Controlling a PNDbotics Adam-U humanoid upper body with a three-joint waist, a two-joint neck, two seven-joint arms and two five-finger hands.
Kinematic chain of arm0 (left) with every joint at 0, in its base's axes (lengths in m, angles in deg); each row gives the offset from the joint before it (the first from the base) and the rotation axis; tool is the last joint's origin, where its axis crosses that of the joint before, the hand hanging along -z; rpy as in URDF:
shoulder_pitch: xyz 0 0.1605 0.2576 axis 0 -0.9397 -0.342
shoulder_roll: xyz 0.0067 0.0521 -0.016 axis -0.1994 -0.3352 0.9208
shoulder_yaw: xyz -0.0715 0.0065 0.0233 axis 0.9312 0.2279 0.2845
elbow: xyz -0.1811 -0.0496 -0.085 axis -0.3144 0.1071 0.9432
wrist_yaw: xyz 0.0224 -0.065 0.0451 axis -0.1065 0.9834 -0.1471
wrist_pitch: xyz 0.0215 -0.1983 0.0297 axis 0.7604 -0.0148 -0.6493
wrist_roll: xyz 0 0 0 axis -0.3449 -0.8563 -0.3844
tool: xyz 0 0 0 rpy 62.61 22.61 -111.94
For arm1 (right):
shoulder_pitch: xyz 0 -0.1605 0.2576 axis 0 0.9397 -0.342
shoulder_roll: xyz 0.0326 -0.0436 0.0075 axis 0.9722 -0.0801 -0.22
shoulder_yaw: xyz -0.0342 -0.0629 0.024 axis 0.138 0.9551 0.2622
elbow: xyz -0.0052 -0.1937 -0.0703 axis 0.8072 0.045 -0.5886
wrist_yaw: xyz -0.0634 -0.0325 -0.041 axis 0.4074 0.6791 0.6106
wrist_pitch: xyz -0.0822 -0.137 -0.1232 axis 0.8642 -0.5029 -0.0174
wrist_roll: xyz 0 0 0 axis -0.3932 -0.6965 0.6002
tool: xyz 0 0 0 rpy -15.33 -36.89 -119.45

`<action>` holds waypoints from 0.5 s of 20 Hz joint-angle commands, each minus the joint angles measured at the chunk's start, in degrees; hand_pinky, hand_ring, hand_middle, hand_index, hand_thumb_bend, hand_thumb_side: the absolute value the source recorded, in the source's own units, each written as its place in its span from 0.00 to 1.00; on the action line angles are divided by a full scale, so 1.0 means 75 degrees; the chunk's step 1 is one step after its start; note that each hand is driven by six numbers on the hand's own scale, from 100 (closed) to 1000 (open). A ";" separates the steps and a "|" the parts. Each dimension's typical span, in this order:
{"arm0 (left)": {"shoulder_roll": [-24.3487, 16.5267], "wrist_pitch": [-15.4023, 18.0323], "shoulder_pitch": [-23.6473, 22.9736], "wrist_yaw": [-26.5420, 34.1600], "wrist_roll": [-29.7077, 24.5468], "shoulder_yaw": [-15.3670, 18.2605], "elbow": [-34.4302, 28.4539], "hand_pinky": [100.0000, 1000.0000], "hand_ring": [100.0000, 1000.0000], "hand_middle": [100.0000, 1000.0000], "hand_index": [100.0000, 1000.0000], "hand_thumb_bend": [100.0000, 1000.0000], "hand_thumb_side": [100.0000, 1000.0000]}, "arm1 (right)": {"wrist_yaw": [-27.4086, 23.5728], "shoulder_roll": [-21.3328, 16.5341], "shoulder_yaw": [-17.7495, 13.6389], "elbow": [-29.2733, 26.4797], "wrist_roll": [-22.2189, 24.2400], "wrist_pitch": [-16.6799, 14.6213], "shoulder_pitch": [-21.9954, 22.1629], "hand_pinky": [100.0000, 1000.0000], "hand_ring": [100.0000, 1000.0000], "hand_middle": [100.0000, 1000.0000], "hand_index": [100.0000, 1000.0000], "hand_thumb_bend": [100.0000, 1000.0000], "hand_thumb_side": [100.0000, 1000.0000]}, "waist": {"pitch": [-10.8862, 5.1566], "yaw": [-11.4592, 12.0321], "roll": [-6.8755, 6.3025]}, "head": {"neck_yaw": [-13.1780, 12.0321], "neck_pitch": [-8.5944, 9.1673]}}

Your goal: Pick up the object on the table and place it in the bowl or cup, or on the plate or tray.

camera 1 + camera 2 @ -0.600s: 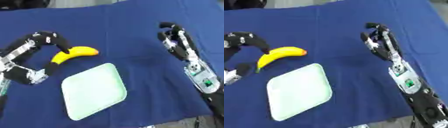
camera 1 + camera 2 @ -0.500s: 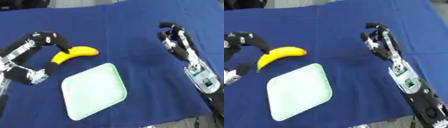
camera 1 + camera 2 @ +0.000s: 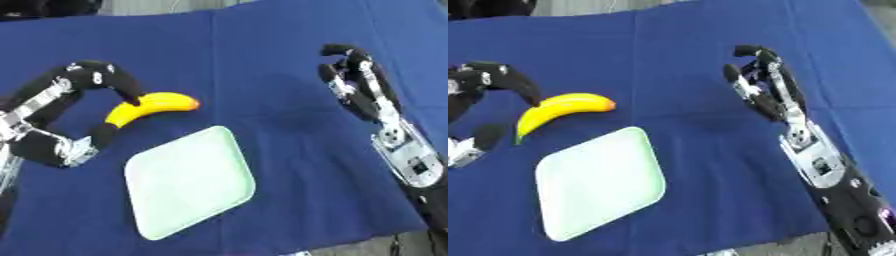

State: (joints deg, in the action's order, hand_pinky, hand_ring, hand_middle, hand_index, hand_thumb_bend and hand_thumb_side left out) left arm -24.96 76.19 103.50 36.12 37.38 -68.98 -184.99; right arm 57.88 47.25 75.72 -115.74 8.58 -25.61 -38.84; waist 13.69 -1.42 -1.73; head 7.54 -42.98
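A yellow banana [image 3: 150,106] lies on the blue cloth, left of centre, just above the pale green square tray [image 3: 189,180]. My left hand [image 3: 94,76] arches over the banana's left half. Its fingertips [image 3: 134,98] hover above the banana's upper edge. The thumb [image 3: 488,136] sits by the stem end with a small gap to the fruit. The banana rests on the cloth, not lifted. My right hand [image 3: 359,80] hovers at the right, far from the banana, with fingers loosely bent and nothing in them.
The blue cloth [image 3: 262,45] covers the whole table. Its front edge runs along the bottom right. A broad bare stretch of cloth lies between the tray and my right arm [image 3: 405,155].
My left hand's fingertips are still above the banana's upper edge. The banana, the tray and the right hand stay where they were.
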 commanded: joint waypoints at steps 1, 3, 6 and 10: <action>-0.0157 0.1038 0.0097 -0.0010 -0.1003 0.0088 -0.0167 0.56 0.58 0.63 0.77 0.00 0.52 | -0.0020 -0.0124 -0.0062 -0.0129 0.0022 -0.0013 -0.0089 0.27 0.50 0.72 0.83 0.45 0.78 | -0.0109 0.0001 0.0007 | -0.0047 0.0102; -0.0257 0.1042 0.0265 -0.0129 -0.0989 0.0054 -0.0071 0.57 0.59 0.64 0.77 0.00 0.49 | -0.0021 -0.0128 -0.0063 -0.0118 0.0026 -0.0013 -0.0066 0.27 0.50 0.72 0.83 0.45 0.78 | -0.0142 0.0009 0.0002 | -0.0048 0.0071; -0.0504 0.1184 0.0698 -0.0380 -0.0890 -0.0162 0.0281 0.57 0.60 0.64 0.78 0.00 0.43 | -0.0012 -0.0124 -0.0050 -0.0100 0.0045 -0.0019 -0.0030 0.27 0.50 0.72 0.83 0.45 0.78 | -0.0206 0.0027 -0.0010 | -0.0060 0.0021; -0.0854 0.1547 0.1578 -0.0912 -0.0721 -0.0676 0.1103 0.59 0.62 0.67 0.79 0.00 0.34 | -0.0006 -0.0118 -0.0018 -0.0063 0.0083 -0.0035 0.0047 0.27 0.50 0.72 0.83 0.45 0.77 | -0.0304 0.0023 -0.0061 | -0.0095 -0.0032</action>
State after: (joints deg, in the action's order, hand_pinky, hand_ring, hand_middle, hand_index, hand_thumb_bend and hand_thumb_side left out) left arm -29.35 78.64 114.25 30.51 39.83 -73.27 -177.83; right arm 57.88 47.24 75.75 -115.70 8.90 -25.85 -38.15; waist 12.42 -1.29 -2.32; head 7.25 -43.13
